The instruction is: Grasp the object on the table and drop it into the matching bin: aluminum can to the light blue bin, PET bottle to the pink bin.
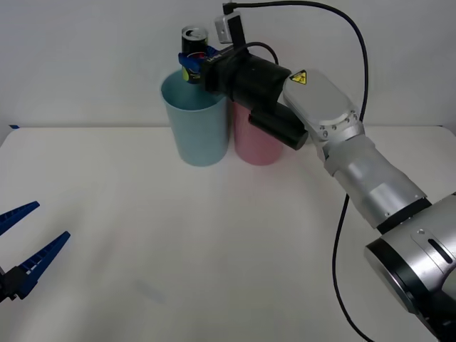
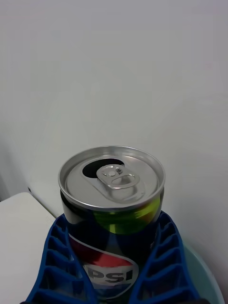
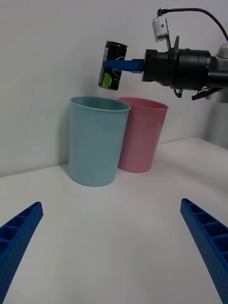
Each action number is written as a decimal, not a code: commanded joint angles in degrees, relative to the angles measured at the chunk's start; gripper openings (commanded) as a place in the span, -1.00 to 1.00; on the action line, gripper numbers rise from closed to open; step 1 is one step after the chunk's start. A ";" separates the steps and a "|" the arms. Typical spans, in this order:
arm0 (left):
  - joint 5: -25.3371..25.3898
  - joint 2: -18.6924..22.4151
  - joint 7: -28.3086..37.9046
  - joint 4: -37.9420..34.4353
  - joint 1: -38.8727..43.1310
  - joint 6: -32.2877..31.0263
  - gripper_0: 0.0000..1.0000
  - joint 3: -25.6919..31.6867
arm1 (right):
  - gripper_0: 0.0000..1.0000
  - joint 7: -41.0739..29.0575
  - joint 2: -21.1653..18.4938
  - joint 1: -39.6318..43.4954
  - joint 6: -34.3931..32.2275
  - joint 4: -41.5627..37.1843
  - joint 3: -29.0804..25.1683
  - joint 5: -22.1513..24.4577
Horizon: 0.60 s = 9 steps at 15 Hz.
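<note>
Left tool (image 1: 25, 246): well above the near left of the tabletop (image 1: 214, 249), blue fingers spread wide, nothing between them.
Light blue bin (image 1: 194, 125): upright at the far middle of the tabletop, touching the pink bin.
Aluminum can (image 1: 194, 43): in the air above the light blue bin's mouth, slightly tilted, silver top up.
Right tool (image 1: 192, 64): blue fingers clamped on the can's sides.
Pink bin (image 1: 254, 146): upright, partly behind the right arm.

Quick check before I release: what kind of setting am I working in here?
Probably a lab or test bench for sorting: a plain white table against a bare wall, a light blue bin beside a pink bin, and the right gripper holding an aluminum can above the blue one.
</note>
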 commanded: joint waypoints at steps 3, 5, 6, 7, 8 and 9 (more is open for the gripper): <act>0.00 0.00 0.00 0.00 0.00 0.00 1.00 0.00 | -1.00 0.95 1.39 -1.58 3.19 2.88 0.35 0.09; 0.00 0.00 0.00 0.00 0.00 0.00 1.00 0.00 | -1.00 1.31 1.39 -1.49 3.80 2.88 0.62 0.09; 0.00 0.00 0.00 0.00 0.00 0.00 1.00 0.00 | -1.00 1.31 1.39 -1.49 3.80 2.88 0.62 0.09; 0.00 0.00 0.00 0.00 0.00 0.00 1.00 0.00 | -1.00 1.31 1.39 -1.49 3.89 2.88 0.62 0.09; 0.00 0.00 0.00 0.00 0.00 0.00 1.00 0.00 | -0.87 1.39 1.39 -1.49 3.98 2.88 0.62 0.09; 0.00 0.00 0.00 0.00 0.00 0.00 1.00 0.00 | -0.02 1.39 1.39 -1.58 4.07 2.88 0.53 0.09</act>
